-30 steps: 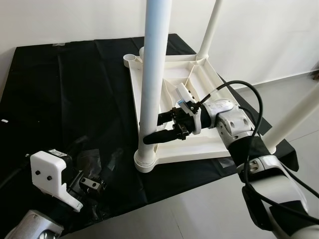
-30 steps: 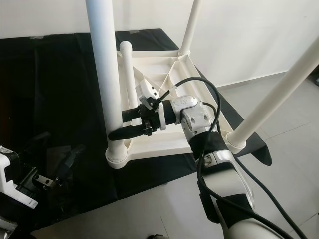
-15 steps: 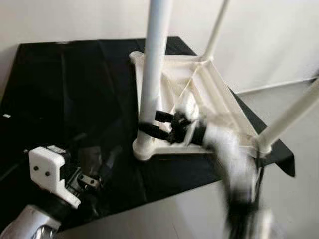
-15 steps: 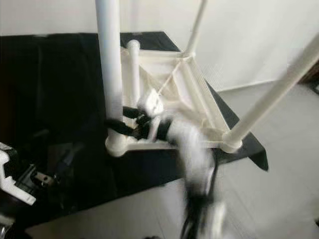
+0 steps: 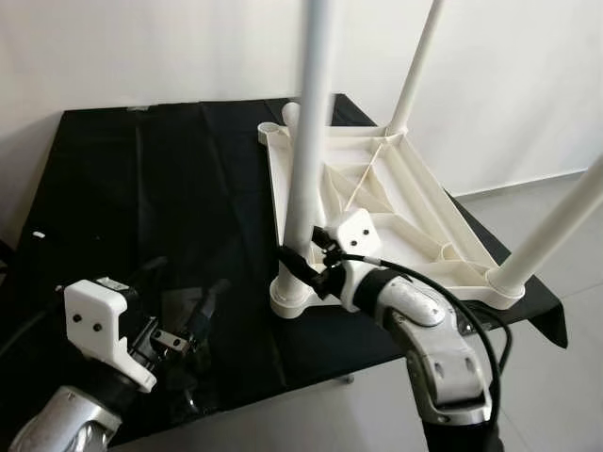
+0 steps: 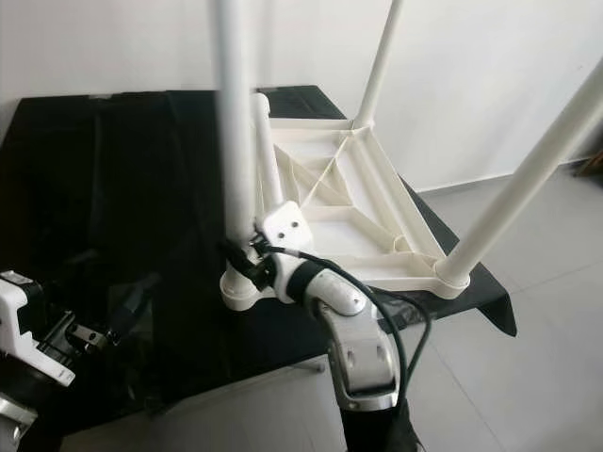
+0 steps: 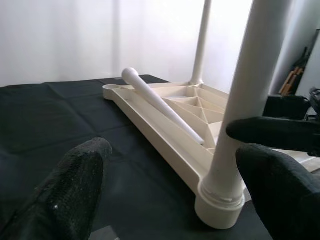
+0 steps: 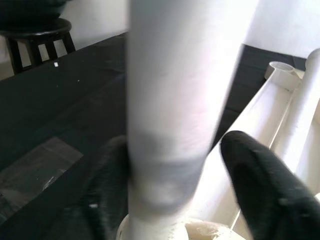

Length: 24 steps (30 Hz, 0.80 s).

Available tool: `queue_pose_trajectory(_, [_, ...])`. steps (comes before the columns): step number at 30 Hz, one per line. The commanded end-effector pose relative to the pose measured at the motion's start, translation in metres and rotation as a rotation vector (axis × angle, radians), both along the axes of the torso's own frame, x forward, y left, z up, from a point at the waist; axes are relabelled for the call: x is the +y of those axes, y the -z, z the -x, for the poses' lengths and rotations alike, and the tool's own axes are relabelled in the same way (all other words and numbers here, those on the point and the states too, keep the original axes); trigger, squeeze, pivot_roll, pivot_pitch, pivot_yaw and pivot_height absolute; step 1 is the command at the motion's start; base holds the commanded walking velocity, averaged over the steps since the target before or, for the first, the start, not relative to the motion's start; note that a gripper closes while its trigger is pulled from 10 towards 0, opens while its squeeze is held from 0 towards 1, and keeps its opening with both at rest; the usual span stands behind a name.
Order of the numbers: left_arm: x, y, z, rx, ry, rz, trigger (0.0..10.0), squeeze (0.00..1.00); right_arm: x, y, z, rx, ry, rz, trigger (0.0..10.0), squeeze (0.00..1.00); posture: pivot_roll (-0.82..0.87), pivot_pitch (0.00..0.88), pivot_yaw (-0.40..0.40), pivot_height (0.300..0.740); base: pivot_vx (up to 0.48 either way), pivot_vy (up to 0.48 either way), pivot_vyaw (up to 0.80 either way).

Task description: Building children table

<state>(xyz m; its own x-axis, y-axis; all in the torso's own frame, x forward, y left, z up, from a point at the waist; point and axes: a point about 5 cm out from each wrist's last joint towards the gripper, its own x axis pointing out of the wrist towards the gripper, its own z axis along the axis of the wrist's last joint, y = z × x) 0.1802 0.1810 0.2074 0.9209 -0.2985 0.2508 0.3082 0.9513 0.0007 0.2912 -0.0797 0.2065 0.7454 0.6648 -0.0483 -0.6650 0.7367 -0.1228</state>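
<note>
Three legs already stand upright in the corner sockets of the upturned white tabletop (image 5: pixel 415 202), which lies on a black cloth (image 5: pixel 141 188) with its ribbed underside facing up. The near leg (image 5: pixel 306 151) rises from the corner closest to the robot, another stands at the far corner (image 5: pixel 419 61), and a third at the right corner (image 5: pixel 556 226). A fourth leg (image 6: pixel 264 146) lies loose along the left rail of the frame, beside the empty far-left socket (image 5: pixel 268 129). Judging by that, the build is roughly three-quarters done, with one leg left to set and the table then to be turned over.

The right gripper (image 5: pixel 300 270) straddles the near leg just above its socket, fingers open around the tube on both sides. The left gripper (image 5: pixel 184 325) hovers low over the cloth, well apart from the tabletop, its fingers spread wide and holding nothing.

The left wrist view shows what the head views hide: the loose leg's rounded tip (image 7: pixel 131 74) pointing toward the empty socket, and a finger of the right gripper beside the near leg. The right wrist view adds a dark stool (image 8: pixel 35 35) standing beyond the cloth.
</note>
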Motion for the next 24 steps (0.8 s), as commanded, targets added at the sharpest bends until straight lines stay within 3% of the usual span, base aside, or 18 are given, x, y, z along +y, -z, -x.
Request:
queue_pose_trajectory(1, [-0.001,0.001,0.000,0.004,0.006,-0.004,10.0,0.00,0.007,-0.012,0.001,-0.006,-0.105,-0.056,10.0,1.00,-0.11,0.100,-0.107,0.740,0.000,0.000,0.00])
queue_pose_trajectory(3, [-0.001,0.001,0.000,0.004,0.009,-0.003,10.0,0.00,0.011,-0.018,0.003,-0.024,-0.173,-0.078,10.0,1.00,-0.11,0.100,-0.107,0.740,0.000,0.000,0.00])
queue_pose_trajectory(4, [-0.002,0.001,0.000,0.003,0.011,-0.002,10.0,0.00,0.014,-0.024,0.003,-0.046,-0.273,-0.094,10.0,1.00,-0.10,0.104,-0.113,0.740,0.000,0.000,0.00])
queue_pose_trajectory(5, [-0.002,0.000,0.001,0.002,0.012,-0.001,10.0,0.00,0.014,-0.027,0.001,-0.066,-0.401,-0.073,10.0,1.00,-0.10,0.110,-0.117,0.740,0.000,0.000,0.00])
queue_pose_trajectory(6, [-0.002,0.000,0.001,0.002,0.012,-0.001,10.0,0.00,0.014,-0.027,0.001,-0.066,-0.401,-0.073,10.0,1.00,-0.10,0.110,-0.117,0.740,0.000,0.000,0.00])
queue_pose_trajectory(8, [-0.003,-0.001,0.003,0.001,0.013,0.000,10.0,0.00,0.007,-0.028,-0.003,-0.096,-0.575,0.006,10.0,0.99,-0.09,0.116,-0.116,0.740,0.000,0.000,0.00])
queue_pose_trajectory(9, [-0.003,-0.001,0.004,0.001,0.012,0.000,10.0,0.00,0.000,-0.026,-0.009,-0.092,-0.677,0.090,10.0,0.34,-0.08,0.122,-0.116,0.740,0.000,0.000,0.00])
queue_pose_trajectory(10, [-0.003,-0.001,0.004,0.001,0.012,0.000,10.0,0.00,0.000,-0.026,-0.009,-0.092,-0.677,0.090,10.0,0.34,-0.08,0.122,-0.116,0.740,0.000,0.000,0.00])
queue_pose_trajectory(11, [-0.003,-0.001,0.005,0.002,0.011,0.000,10.0,0.00,-0.007,-0.028,-0.017,-0.075,-0.751,0.144,10.0,0.00,-0.08,0.125,-0.113,0.740,0.000,0.000,0.00])
queue_pose_trajectory(17, [-0.003,-0.002,0.006,0.004,0.012,0.000,10.0,0.00,-0.014,-0.035,-0.028,-0.063,-0.796,0.179,10.0,0.00,-0.07,0.137,-0.111,0.740,0.000,0.000,0.00])
queue_pose_trajectory(20, [-0.004,-0.003,0.010,0.008,0.009,-0.001,10.0,0.00,-0.020,-0.059,-0.045,-0.072,-0.832,0.109,10.0,0.00,-0.06,0.151,-0.110,0.740,0.000,0.000,0.00])
queue_pose_trajectory(24, [-0.004,-0.003,0.011,0.012,0.007,-0.003,10.0,0.00,-0.020,-0.066,-0.052,-0.080,-0.894,0.088,10.0,0.00,-0.05,0.156,-0.110,0.740,0.000,0.000,0.00])
